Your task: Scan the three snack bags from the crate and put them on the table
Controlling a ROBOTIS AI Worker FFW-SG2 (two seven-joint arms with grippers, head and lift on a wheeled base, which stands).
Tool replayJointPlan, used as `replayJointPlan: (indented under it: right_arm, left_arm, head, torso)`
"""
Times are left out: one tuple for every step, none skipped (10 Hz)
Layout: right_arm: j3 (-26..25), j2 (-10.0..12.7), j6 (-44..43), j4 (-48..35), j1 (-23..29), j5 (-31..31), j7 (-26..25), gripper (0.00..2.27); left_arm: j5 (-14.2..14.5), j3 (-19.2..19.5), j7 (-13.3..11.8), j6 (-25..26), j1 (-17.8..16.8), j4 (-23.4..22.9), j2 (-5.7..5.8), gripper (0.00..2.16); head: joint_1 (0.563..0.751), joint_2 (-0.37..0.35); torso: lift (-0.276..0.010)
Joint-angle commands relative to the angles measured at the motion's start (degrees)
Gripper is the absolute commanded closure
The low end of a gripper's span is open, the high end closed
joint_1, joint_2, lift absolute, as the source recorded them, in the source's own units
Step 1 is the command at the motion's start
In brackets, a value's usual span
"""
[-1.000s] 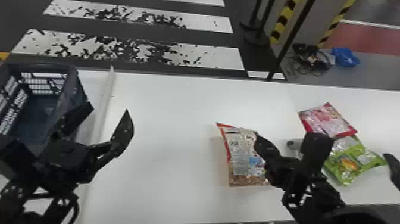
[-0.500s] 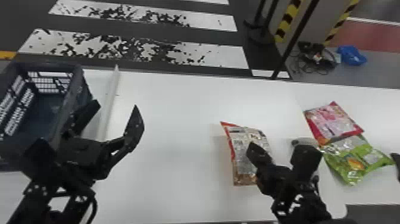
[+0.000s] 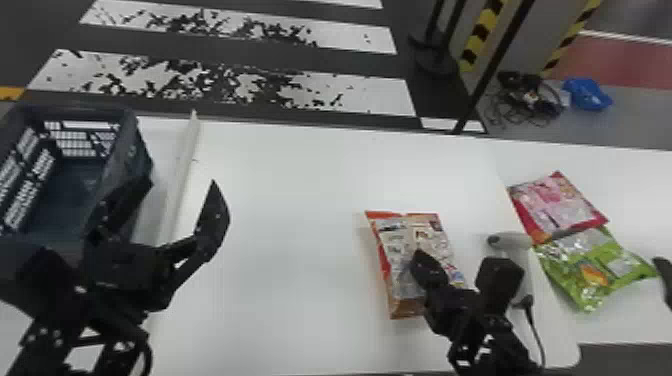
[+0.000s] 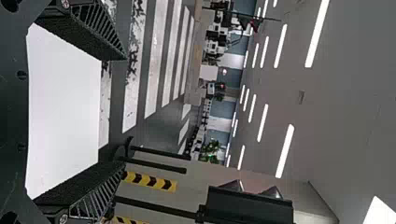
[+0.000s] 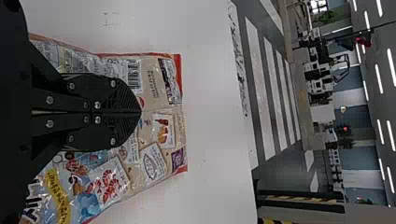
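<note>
In the head view my left gripper (image 3: pixel 172 200) stands open between the crate (image 3: pixel 142 155) and the middle of the white table; its fingers also frame bare tabletop in the left wrist view (image 4: pixel 119 112). My right gripper (image 3: pixel 422 257) is over the orange-edged snack bag (image 3: pixel 395 250), which lies flat with its printed back up. In the right wrist view the gripper (image 5: pixel 140 112) is shut above the bag (image 5: pixel 161 135), a barcode beside its fingertips. A pink snack bag (image 3: pixel 560 205) and a green one (image 3: pixel 595 270) lie at the right, edges overlapping.
A grey handheld scanner (image 3: pixel 515 245) with a cable stands between my right gripper and the green bag. A long white strip (image 3: pixel 180 180) runs beside the crate. A black tip (image 3: pixel 665 277) juts in at the head view's right edge.
My right gripper has come down over the orange-edged bag, while the bag has kept its place. The head view has barely changed, with the table and crate in about the same places in it.
</note>
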Motion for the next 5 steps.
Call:
replayJointPlan:
  right_arm:
    - [0.4,0.0,-2.6,3.9,-1.0,0.6,-0.1,2.24]
    - [0.5,0.1,-4.2,5.2,-1.2,0.8,-0.1,2.24]
    - [0.4,0.1,-4.4,5.1,-1.2,0.7,-0.3,2.24]
    - [0.4,0.1,-3.9,3.5,-0.9,0.5,-0.8,2.24]
    - [-0.2,0.3,-1.1,-0.2,0.5,-0.9,-1.3,2.24]
  left_arm:
    - [0.2,0.5,-0.1,-0.5,0.4,-0.3,0.08,0.07]
    - [0.6,0.9,-0.5,-0.5,0.5,-0.3,0.17,0.07]
    - [1.0,1.0,-0.7,-0.5,0.5,-0.3,0.25,0.07]
    - [1.3,1.2,-1.0,-0.5,0.5,-0.3,0.17,0.07]
    - [1.4,1.3,-1.2,-0.5,0.5,-0.3,0.17,0.07]
  head:
    - [0.695,-0.147]
    - [0.695,-0.146]
    - [0.695,-0.147]
    - [0.695,-0.148]
    - [0.695,-0.149]
  torso:
    - [-0.094]
    - [-0.094]
    - [-0.094]
    - [-0.094]
    - [-0.094]
